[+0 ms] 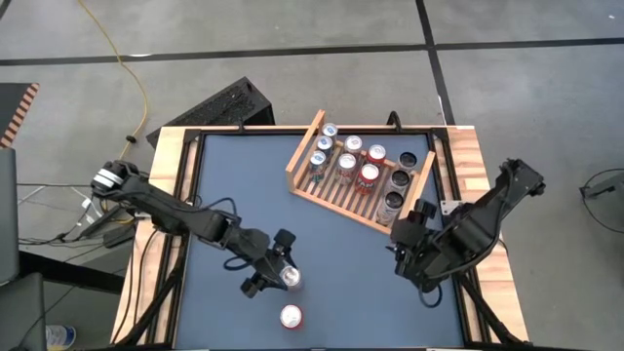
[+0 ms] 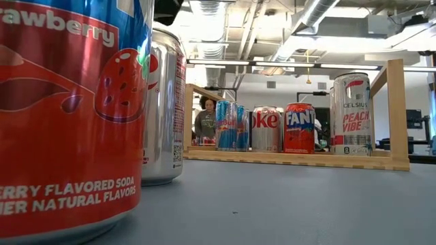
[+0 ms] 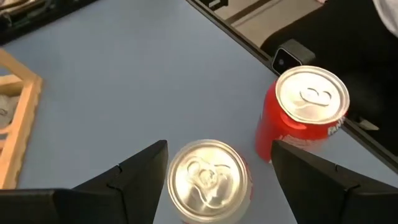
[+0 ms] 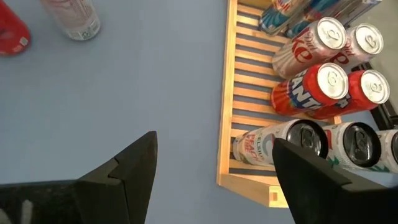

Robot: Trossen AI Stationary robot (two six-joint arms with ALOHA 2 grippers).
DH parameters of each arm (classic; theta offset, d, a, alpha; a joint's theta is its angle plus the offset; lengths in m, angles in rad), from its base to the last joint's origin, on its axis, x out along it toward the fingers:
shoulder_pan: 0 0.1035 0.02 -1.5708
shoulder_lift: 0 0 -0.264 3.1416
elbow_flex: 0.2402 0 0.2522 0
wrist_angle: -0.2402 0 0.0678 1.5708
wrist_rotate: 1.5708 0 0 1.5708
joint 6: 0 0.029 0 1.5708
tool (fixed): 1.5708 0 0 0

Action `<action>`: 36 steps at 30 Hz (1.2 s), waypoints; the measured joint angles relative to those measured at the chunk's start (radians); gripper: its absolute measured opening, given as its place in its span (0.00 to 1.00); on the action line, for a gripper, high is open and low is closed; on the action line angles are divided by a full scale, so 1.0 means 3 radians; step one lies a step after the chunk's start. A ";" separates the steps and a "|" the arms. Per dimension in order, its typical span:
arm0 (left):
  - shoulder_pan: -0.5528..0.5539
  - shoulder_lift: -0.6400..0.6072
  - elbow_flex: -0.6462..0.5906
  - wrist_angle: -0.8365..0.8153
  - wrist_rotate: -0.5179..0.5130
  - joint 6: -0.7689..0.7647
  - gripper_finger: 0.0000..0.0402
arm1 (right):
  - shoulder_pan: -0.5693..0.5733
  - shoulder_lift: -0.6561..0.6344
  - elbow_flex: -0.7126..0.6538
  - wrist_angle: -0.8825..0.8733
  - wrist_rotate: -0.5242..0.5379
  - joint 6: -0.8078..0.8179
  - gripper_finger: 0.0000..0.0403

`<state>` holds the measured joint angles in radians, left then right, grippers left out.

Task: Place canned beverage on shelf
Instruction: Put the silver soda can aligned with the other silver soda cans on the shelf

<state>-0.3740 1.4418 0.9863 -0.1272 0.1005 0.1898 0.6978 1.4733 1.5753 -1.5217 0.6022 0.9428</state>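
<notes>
silver can [image 1: 290, 279] straddled by open jaws of left gripper [image 3: 214, 163], red can [image 1: 291, 316] just beside, right gripper [image 1: 403, 255] held open near shelf [image 1: 336, 195], bench [image 1: 331, 283] beneath

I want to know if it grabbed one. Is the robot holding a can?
Not yet. The left gripper straddles a silver can, fingers open. The right gripper holds nothing.

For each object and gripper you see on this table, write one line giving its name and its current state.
left gripper: open, fingers either side of the silver can, not clamped
silver can: upright on the table, off the shelf
red can: upright on the table, near the front edge
shelf: flat on the table, partly filled with upright cans
right gripper: open, empty, beside the shelf
</notes>
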 joint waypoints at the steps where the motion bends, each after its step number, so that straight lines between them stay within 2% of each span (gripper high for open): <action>1: 0.0016 0.0017 0.0000 0.0022 0.0013 0.0010 0.69 | 0.0000 0.0008 0.0000 -0.0003 -0.0004 -0.0001 0.72; 6: 0.0112 0.0064 -0.0003 -0.0016 0.0151 0.0029 0.69 | 0.0000 0.0016 -0.0001 0.0011 -0.0008 0.0000 0.72; 14: 0.0175 0.0061 -0.0089 -0.0062 0.0118 -0.0083 0.69 | 0.0000 0.0017 -0.0001 0.0037 -0.0008 0.0001 0.72; 18: 0.0178 -0.0022 -0.0090 -0.0366 0.0056 -0.0273 0.69 | 0.0000 0.0017 -0.0001 0.0108 0.0000 0.0001 0.72; 23: 0.0097 -0.0137 -0.0090 -0.0798 -0.0063 -0.0575 0.69 | 0.0008 0.0017 -0.0001 0.0410 0.0324 -0.0023 0.72; 25: 0.0034 -0.0141 -0.0090 -0.0845 -0.0091 -0.0656 0.69 | -0.0046 0.0037 -0.0001 0.0732 0.0391 -0.0280 0.72; 28: -0.0088 -0.0129 -0.0090 -0.0996 -0.0274 -0.0713 0.69 | -0.0209 0.0136 -0.0001 0.1326 0.0227 -0.0944 0.72; 31: -0.0166 -0.0112 -0.0127 -0.1010 -0.0369 -0.0778 0.69 | -0.0449 0.0342 -0.0001 0.1921 -0.0155 -0.1566 0.72; 34: -0.0210 -0.0139 -0.0344 -0.0684 -0.0365 -0.0876 0.69 | -0.0661 0.0552 -0.0003 0.2271 -0.0640 -0.1988 0.72; 36: -0.0239 -0.0183 -0.0567 -0.0413 -0.0329 -0.0973 0.69 | -0.0769 0.0658 -0.0001 0.2453 -0.0819 -0.2125 0.72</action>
<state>-0.4456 1.3869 0.8161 -0.2511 0.0019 -0.1021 0.4670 1.6706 1.5749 -0.7858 0.3565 0.3052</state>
